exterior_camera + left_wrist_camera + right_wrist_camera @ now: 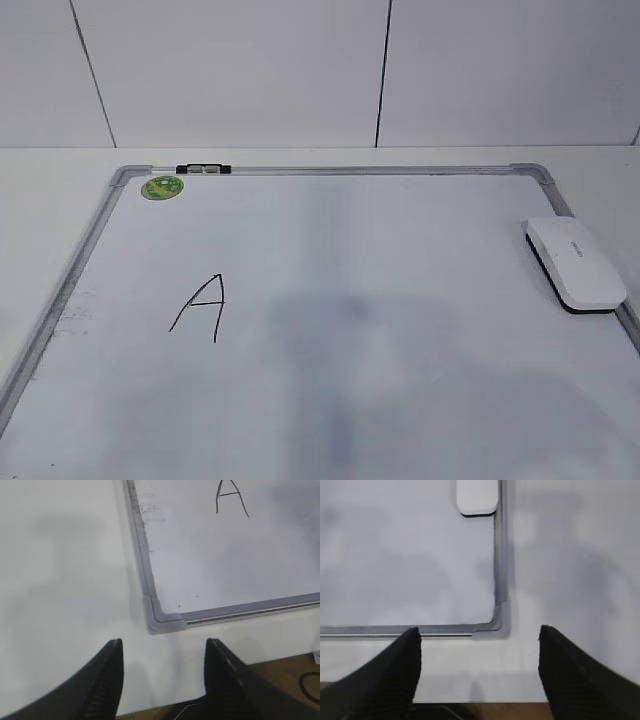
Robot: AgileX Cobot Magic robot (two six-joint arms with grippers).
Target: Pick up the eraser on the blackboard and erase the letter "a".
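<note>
White board (330, 400): one eraser (575, 263), one letter (200, 306).

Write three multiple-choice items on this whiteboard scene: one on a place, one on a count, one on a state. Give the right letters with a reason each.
1. Where does the eraser lie on the blackboard?
A. by the right frame edge
B. on the green sticker
C. over the letter

2. How many letters are written on the board?
A. one
B. two
C. three

3. How does the left claw stand?
A. open, holding nothing
B. shut on the eraser
C. shut on the clip

Answers:
1 A: the exterior view shows it against the right frame.
2 A: only the capital "A" shows.
3 A: the left wrist view shows its fingers spread over bare table.
</note>
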